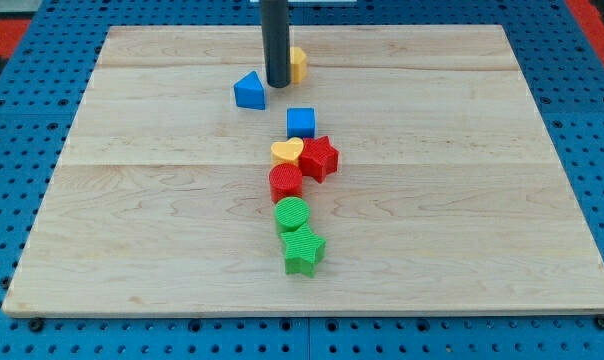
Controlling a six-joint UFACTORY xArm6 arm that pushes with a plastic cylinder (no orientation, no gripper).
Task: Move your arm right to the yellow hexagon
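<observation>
The yellow hexagon sits near the view's top centre of the wooden board, partly hidden behind my rod. My tip rests on the board just left of the hexagon and seems to touch it. A blue triangular block lies just left of my tip.
Below, a column of blocks runs down the board's middle: a blue cube, a yellow heart, a red star, a red cylinder, a green cylinder and a green star. The wooden board lies on a blue pegboard.
</observation>
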